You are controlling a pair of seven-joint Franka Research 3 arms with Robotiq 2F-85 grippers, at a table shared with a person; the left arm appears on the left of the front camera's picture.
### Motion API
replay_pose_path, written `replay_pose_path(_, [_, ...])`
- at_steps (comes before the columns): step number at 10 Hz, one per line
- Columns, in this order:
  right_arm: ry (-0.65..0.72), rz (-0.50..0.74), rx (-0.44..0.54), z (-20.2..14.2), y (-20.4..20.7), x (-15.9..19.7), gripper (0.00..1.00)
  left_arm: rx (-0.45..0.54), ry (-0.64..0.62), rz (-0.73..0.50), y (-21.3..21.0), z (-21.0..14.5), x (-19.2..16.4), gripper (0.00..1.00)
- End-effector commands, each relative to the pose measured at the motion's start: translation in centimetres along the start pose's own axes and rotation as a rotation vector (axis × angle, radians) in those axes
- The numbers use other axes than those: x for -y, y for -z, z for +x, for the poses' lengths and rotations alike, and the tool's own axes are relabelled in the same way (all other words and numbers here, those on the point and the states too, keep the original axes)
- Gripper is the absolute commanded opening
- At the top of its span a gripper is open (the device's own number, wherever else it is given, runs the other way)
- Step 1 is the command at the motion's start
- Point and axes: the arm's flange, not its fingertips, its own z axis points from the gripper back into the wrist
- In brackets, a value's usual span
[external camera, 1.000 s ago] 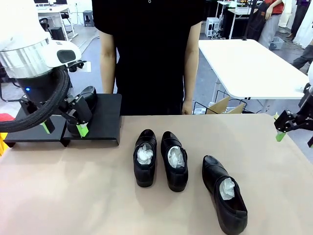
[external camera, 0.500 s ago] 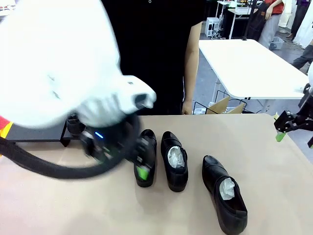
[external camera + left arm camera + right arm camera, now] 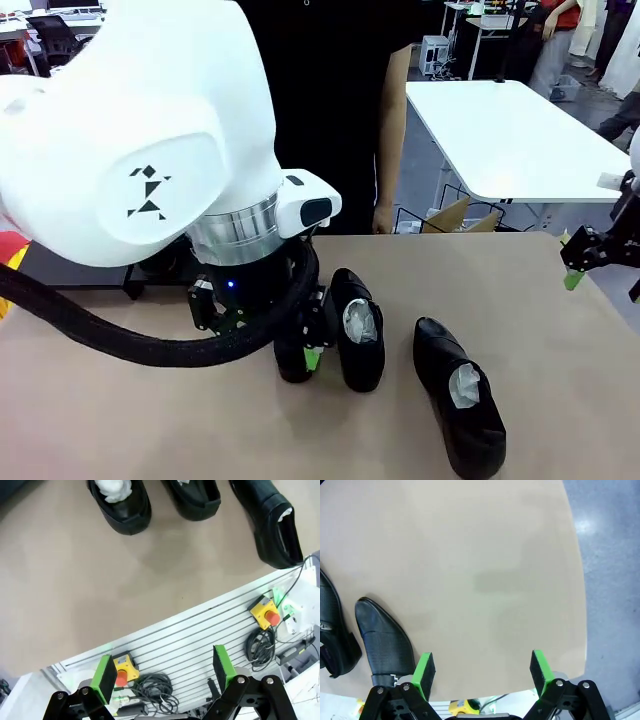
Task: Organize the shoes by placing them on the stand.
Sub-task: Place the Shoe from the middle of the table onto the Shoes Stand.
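Three black glossy shoes stuffed with white paper lie on the tan table. The middle shoe point(image 3: 357, 330) and the right shoe point(image 3: 460, 405) are in plain sight. The left shoe point(image 3: 287, 365) is mostly hidden behind my left gripper point(image 3: 300, 352), which hangs high above the table. From the left wrist the same shoes point(image 3: 120, 502) point(image 3: 192, 497) point(image 3: 275, 527) line the top edge, and the left gripper point(image 3: 164, 675) is open with nothing between its pads. The black stand point(image 3: 80, 272) peeks out under my left arm at far left. My right gripper point(image 3: 590, 260) hovers open at the table's right edge, also open point(image 3: 482, 672) beside a shoe point(image 3: 385, 642).
A person in black point(image 3: 310, 110) stands at the table's far side, arms down. A white table point(image 3: 510, 130) and a cardboard box point(image 3: 455, 215) lie behind at the right. A slatted panel with yellow stop buttons point(image 3: 267, 612) and cables runs along the near table edge.
My left arm has swung from the stand at the far left to the pair of shoes in the middle, with its gripper still open. The right arm has not moved.
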Motion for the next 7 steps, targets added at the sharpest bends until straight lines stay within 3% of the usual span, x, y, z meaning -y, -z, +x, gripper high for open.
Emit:
replay_pose_path(1, [-0.018,-0.005,0.003,-0.3,0.0,0.1,1.0,-0.036,-0.036,0.014,2.7,0.1,3.8,1.0])
replay_pose_path(3, [-0.018,-0.005,0.003,-0.3,0.0,0.1,1.0,-0.012,-0.124,-0.095,4.6,2.4,10.4,1.0])
replay_pose_path(5, [-0.018,-0.005,0.003,-0.3,0.0,0.1,1.0,0.111,-0.173,-0.072,6.3,3.7,15.0,1.0])
replay_pose_path(7, [-0.018,-0.005,0.003,-0.3,0.0,0.1,1.0,0.074,-0.246,0.004,8.2,5.7,16.6,1.0])
